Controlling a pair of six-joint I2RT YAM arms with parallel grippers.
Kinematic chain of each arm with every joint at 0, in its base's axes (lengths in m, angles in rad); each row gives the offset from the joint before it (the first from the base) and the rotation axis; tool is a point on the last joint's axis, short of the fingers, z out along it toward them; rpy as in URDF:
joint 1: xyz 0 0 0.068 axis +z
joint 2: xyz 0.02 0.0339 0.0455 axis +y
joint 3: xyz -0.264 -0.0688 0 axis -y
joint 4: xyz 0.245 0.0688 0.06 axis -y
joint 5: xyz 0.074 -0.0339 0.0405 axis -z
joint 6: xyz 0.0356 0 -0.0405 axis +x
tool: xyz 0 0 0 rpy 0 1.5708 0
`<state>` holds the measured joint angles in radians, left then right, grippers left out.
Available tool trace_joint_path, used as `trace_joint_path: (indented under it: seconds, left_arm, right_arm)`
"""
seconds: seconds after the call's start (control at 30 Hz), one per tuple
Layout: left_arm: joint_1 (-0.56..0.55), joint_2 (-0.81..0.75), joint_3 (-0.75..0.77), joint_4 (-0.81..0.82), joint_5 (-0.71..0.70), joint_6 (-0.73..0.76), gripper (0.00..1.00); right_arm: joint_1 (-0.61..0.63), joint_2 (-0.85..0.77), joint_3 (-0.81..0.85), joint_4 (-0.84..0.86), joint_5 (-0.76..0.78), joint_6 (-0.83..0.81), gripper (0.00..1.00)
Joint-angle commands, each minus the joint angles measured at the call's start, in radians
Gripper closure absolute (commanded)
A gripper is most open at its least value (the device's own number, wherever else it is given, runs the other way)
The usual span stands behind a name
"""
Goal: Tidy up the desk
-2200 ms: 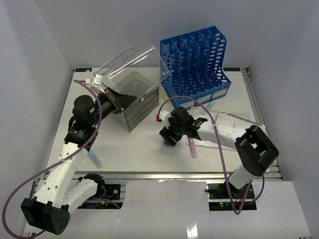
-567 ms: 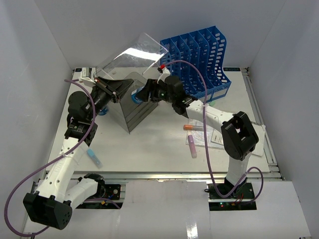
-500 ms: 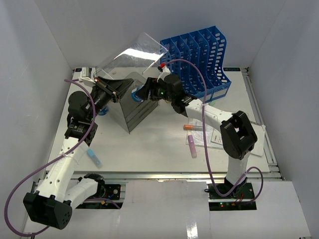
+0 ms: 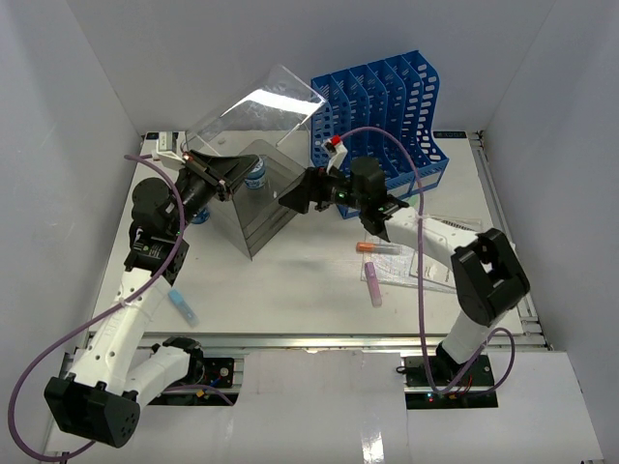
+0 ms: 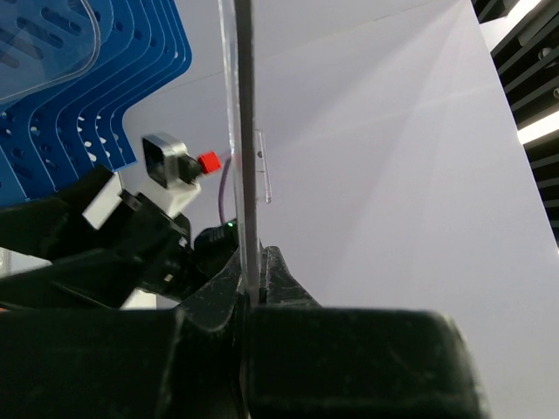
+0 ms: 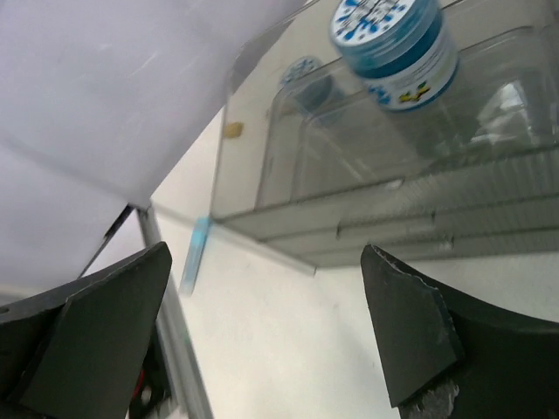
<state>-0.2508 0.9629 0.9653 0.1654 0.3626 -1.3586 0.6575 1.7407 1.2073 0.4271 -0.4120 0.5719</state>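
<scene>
**Status: partly complete.**

1. Stored. One blue-capped jar is inside the open top compartment of the clear plastic drawer box, which stands at the far left of the desk. In the right wrist view the jar appears tilted behind the transparent wall. Whether it has settled cannot be told.

2. Left gripper. The fingers are clamped on the edge of the clear lid, holding it raised and tilted toward the far side. The left wrist view confirms this: the lid runs straight down into the pinched jaws of the gripper.

3. Right gripper. The fingers are apart and carry nothing. The gripper hangs just to the right of the box opening, pointing toward it. In its own view the gripper frames the box front with both fingers spread wide.

4. Outstanding. These items lie loose on the desk:
   - a light-blue tube at the near left, beside the left arm;
   - an orange pen and a pink tube near the centre, close together;
   - papers at the right, partly under the right arm.

5. The blue file rack stands at the far right. Its slots appear unfilled from above.

6. Judgement. The small items probably go in the box while the lid is held up. The papers probably go in the rack. The lid is not yet closed.
</scene>
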Motion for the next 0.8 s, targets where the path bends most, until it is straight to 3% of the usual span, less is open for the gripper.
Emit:
trace_joint_path:
  seconds: [0.0,0.03,0.13,0.2,0.47,0.77]
  left_arm:
    - [0.015,-0.056,0.0,-0.009,-0.06,0.017,1.0]
    - [0.016,-0.064,-0.012,-0.01,-0.06,0.022,1.0]
    - [0.016,-0.073,-0.044,0.002,-0.054,0.019,1.0]
    - [0.016,-0.08,-0.064,0.013,-0.045,0.018,1.0]
    - [0.018,-0.091,-0.106,0.019,-0.021,0.025,1.0]
    - [0.019,-0.064,-0.101,0.033,0.016,0.032,1.0]
  right_arm:
    - [-0.06,-0.189,-0.112,0.227,-0.191,0.059,0.05]
    - [-0.08,-0.211,-0.127,0.246,-0.2,0.082,0.07]
    - [-0.11,-0.26,-0.12,0.248,-0.184,0.17,0.43]
    - [-0.123,-0.254,-0.074,0.229,-0.151,0.238,0.53]
    - [-0.129,-0.133,0.095,0.151,-0.039,0.466,0.57]
    - [-0.128,-0.04,0.24,0.135,-0.04,0.536,0.56]
